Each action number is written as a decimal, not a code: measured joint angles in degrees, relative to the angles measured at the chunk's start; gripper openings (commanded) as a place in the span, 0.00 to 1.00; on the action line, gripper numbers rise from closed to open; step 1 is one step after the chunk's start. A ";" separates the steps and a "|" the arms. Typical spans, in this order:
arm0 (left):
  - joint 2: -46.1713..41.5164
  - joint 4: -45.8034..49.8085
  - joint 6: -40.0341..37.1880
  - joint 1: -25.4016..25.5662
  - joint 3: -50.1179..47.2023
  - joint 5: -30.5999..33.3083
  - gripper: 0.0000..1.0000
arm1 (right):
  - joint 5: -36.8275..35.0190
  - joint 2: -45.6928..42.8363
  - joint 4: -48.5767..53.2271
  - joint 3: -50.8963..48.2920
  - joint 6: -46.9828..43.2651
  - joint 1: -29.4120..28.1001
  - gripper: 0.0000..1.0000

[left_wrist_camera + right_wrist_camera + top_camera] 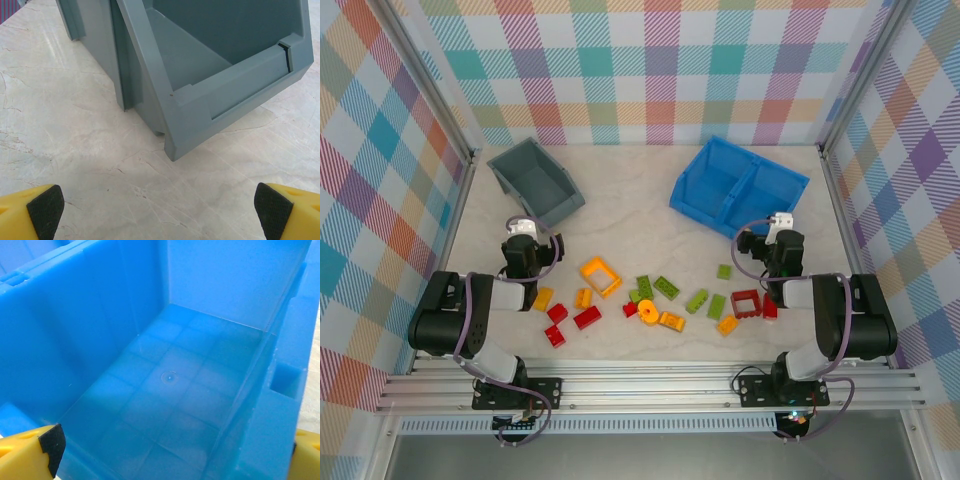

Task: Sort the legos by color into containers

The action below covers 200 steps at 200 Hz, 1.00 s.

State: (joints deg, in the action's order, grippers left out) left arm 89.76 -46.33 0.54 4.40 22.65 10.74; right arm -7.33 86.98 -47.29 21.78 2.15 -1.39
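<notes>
I work over a pale cream counter (640, 235) with faint brown marble veining. It is closed in at the top, left and right of the top view by walls (660, 70) printed in pastel plaid. Bare aluminium posts stand at the upper corners, and a ribbed aluminium rail (650, 385) runs along the bottom where both my arms are bolted.

The small dark grey open-top plastic bin (535, 185) sits in the upper left of the counter and is empty. In my left wrist view it stands in the upper centre and right, its low front lip turned toward me, resting on the veined stone. My left jaws are spread wide, their black pads (45, 210) at the two lower corners with only counter between them.

The wider bright blue plastic bin (735, 190), split into two compartments, sits in the upper right. My right jaws are also spread wide and hang over one bare compartment, one black pad (51, 445) at the lower left.

The small chunky plastic legos (587, 318) lie loose in a band across the lower middle of the counter, between my arms and apart from both bins. Among the red, lime green and yellow-orange bricks are an orange hollow square frame (601, 276), a red hollow frame (746, 302) and a round yellow piece (649, 311).
</notes>
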 measured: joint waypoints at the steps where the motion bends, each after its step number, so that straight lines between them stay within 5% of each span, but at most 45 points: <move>1: 0.00 0.02 0.00 0.00 0.00 0.00 1.00 | 0.00 0.00 -0.02 0.00 0.00 0.00 1.00; 48: -5.29 7.10 -0.35 0.83 0.44 0.46 1.00 | -0.09 -3.10 5.97 0.87 0.22 -0.02 1.00; 83: -27.50 25.14 -0.04 6.01 8.61 5.31 1.00 | -2.82 -24.50 22.84 6.47 1.97 -0.11 1.00; 106: -35.41 39.43 5.40 8.90 21.88 11.28 1.00 | -3.56 -33.68 37.62 22.10 7.48 -0.13 1.00; 126: -32.35 56.61 14.67 8.13 38.23 15.17 1.00 | -2.75 -32.35 51.36 39.39 17.44 -0.13 0.95; 156: -21.62 75.65 23.63 0.50 51.78 8.57 0.95 | 5.31 -22.08 69.83 57.20 24.44 -0.02 0.81; 200: 1.49 91.41 28.28 -5.44 59.47 3.17 0.89 | 13.49 -4.11 86.71 62.01 27.04 -0.28 0.78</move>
State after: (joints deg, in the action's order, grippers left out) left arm 91.24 45.08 28.82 -1.04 82.13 13.91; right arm 6.15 82.87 39.42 83.79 29.19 -1.67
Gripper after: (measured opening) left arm 0.917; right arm 0.782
